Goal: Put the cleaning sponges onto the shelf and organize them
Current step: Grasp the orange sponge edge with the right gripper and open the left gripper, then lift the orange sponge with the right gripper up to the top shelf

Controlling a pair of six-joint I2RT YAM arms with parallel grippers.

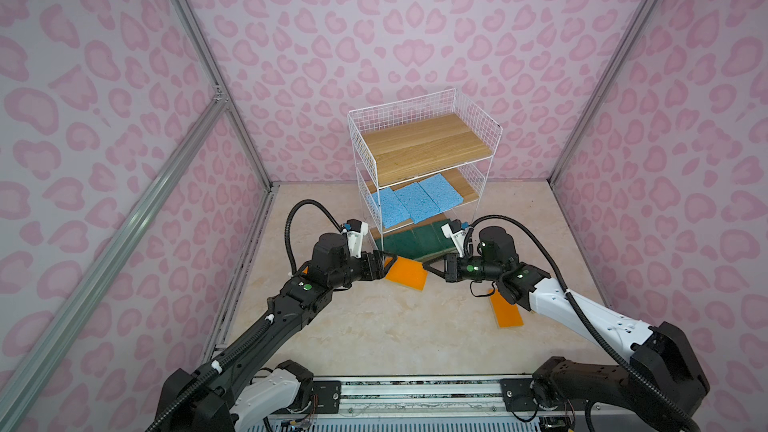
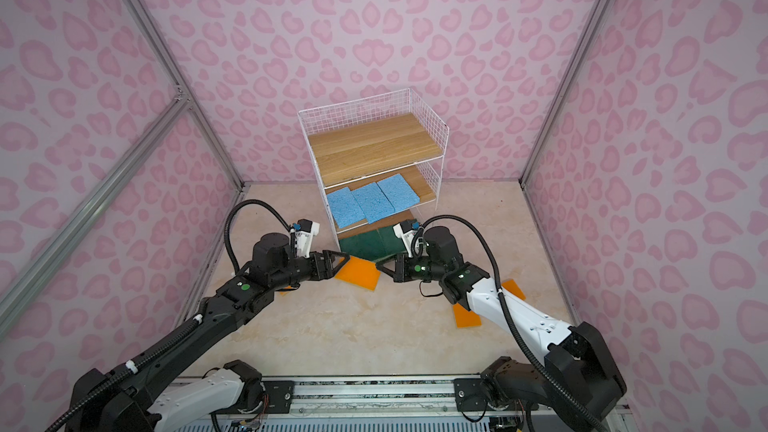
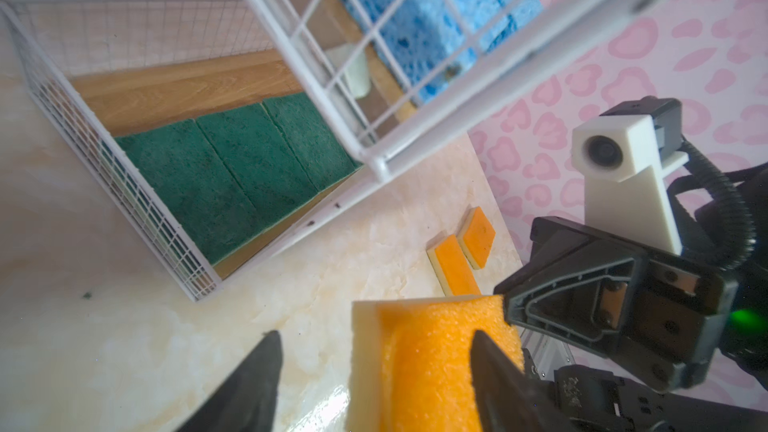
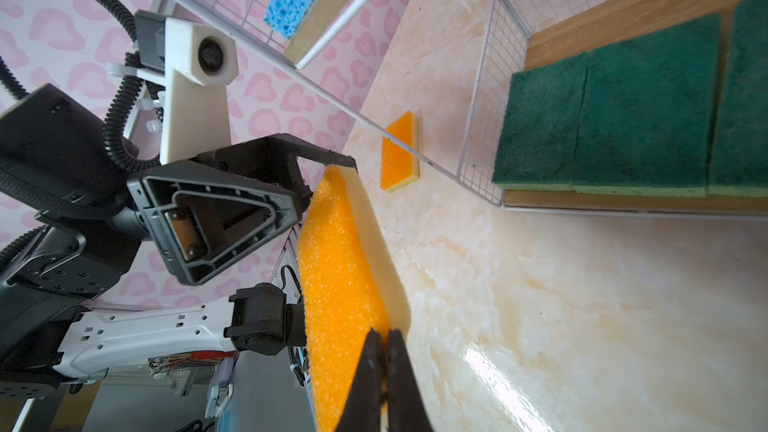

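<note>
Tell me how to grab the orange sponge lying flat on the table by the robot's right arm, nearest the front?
Probably from straight above: pinch the orange sponge across its narrow width, on the long edges, near its free front end. It lies flat, orange side up, so only its thin sides offer a squeeze; the right arm covers its far end.

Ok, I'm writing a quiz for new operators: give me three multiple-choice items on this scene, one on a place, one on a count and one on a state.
1. The dark green sponges lie on: A the top board; B the table; C the bottom board.
2. Light blue sponges on the middle board: A two; B three; C five.
3. The right gripper is: A shut on the orange sponge; B open; C shut on nothing.
Key: C, they line the lowest wood; B, three lie side by side; A, it pinches the sponge's edge.
</note>
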